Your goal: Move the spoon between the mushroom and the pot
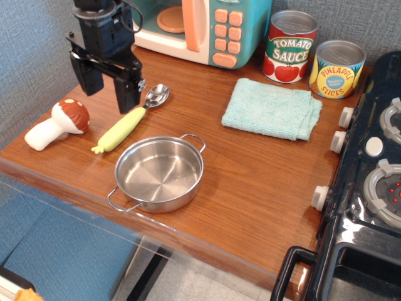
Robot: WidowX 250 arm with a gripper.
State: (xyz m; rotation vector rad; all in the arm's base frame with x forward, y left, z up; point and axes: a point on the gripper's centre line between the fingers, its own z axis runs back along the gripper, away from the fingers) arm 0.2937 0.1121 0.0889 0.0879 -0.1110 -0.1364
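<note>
The spoon (125, 125) lies flat on the wooden counter, silver bowl toward the back, yellow-green handle pointing front-left. It sits between the mushroom (57, 124) at the left, which lies on its side, and the steel pot (159, 174) at the front right. My gripper (108, 88) is open and empty. It hangs above the counter, up and left of the spoon, its two black fingers spread wide. One finger (128, 94) hangs just left of the spoon's neck.
A toy microwave (200, 28) stands at the back. A folded teal cloth (271, 108) lies right of centre, with a tomato sauce can (290, 47) and a pineapple can (338, 69) behind it. A black stove (376, 169) fills the right edge.
</note>
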